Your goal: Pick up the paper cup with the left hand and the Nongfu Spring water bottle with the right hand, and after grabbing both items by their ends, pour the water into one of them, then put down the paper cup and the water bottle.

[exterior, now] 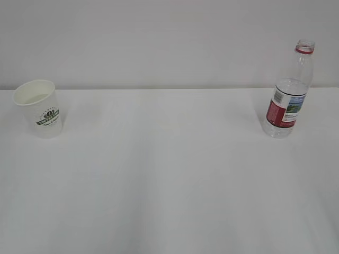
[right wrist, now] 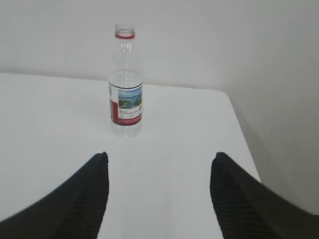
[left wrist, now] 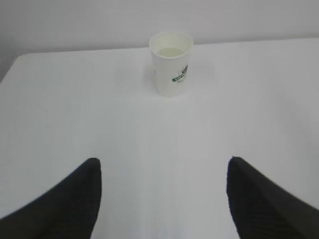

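Observation:
The paper cup [exterior: 40, 108] stands upright at the table's far left, white with a dark green logo; the left wrist view shows the same cup [left wrist: 171, 63] with pale liquid inside. Well short of it, my left gripper [left wrist: 163, 164] is open with only bare table between its fingers. The Nongfu Spring water bottle [exterior: 288, 92] stands upright and capless at the far right, with a red neck ring and a red-and-white label. From the right wrist the bottle [right wrist: 125, 84] sits ahead and a little left. My right gripper [right wrist: 160, 158] is open and empty. Neither arm shows in the exterior view.
The white table [exterior: 169, 180] meets a plain pale wall behind. Its right edge [right wrist: 244, 139] runs well to the right of the bottle in the right wrist view. Its far left corner [left wrist: 15, 62] lies left of the cup.

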Available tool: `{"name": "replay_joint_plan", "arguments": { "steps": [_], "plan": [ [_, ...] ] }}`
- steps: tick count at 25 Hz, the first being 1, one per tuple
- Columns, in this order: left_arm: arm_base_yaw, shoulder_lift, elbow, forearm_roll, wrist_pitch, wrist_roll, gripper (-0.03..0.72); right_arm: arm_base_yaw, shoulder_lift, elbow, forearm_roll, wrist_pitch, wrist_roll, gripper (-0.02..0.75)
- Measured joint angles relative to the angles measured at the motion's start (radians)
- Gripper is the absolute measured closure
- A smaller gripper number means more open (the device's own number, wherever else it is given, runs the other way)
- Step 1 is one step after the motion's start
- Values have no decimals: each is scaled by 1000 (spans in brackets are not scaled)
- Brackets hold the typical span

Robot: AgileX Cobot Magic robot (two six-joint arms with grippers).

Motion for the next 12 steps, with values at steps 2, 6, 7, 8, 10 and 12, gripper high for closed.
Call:
{"name": "replay_joint_plan", "arguments": {
  "steps": [2, 6, 7, 8, 10, 12],
  "plan": [
    [0, -3, -20, -9, 64, 21, 120, 0, -17, -12, 48, 59, -45, 255],
    [0, -5, -36, -17, 146, 35, 120, 0, -43, -33, 91, 187, -74, 255],
    [0, -5, -38, -21, 164, 35, 120, 0, -48, -38, 92, 221, -76, 255],
    [0, -5, -38, -28, 183, 35, 120, 0, -49, -45, 96, 251, -77, 255],
    [0, -5, -38, -40, 211, 37, 120, 0, -52, -60, 104, 301, -77, 255],
    [0, -5, -38, -48, 228, 37, 120, 0, -52, -71, 112, 356, -77, 255]
  ]
}}
